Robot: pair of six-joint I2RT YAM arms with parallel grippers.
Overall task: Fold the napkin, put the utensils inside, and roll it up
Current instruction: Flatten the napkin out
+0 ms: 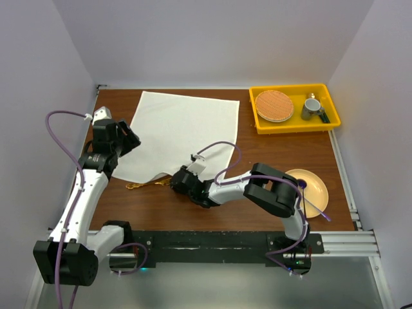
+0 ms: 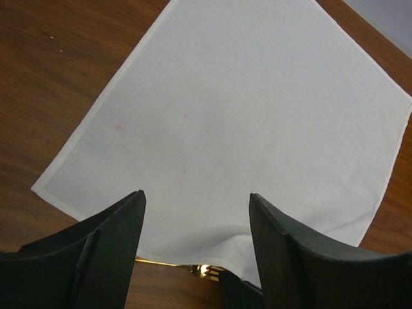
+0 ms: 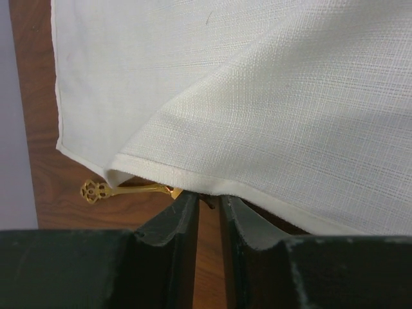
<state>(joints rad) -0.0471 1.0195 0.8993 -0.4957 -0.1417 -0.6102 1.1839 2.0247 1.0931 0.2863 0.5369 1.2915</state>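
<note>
The off-white napkin [image 1: 183, 132] lies spread on the wooden table, and its near edge is humped up. The gold fork [image 1: 145, 185] lies partly under that edge, its ornate handle [image 3: 103, 191] sticking out to the left. My right gripper [image 1: 177, 181] is low at the near edge. Its jaws [image 3: 209, 196] are almost together, with bare wood in the slit between them. The tips are tucked under the raised hem [image 3: 257, 193], beside the fork's head. My left gripper [image 1: 132, 140] hovers open over the napkin's left side [image 2: 196, 196], holding nothing.
A yellow tray [image 1: 296, 127] at the back right holds a round brown disc [image 1: 274, 105] and a grey mug [image 1: 312, 106]. A yellow plate [image 1: 317, 187] sits at the right, partly behind my right arm. Walls close in both sides.
</note>
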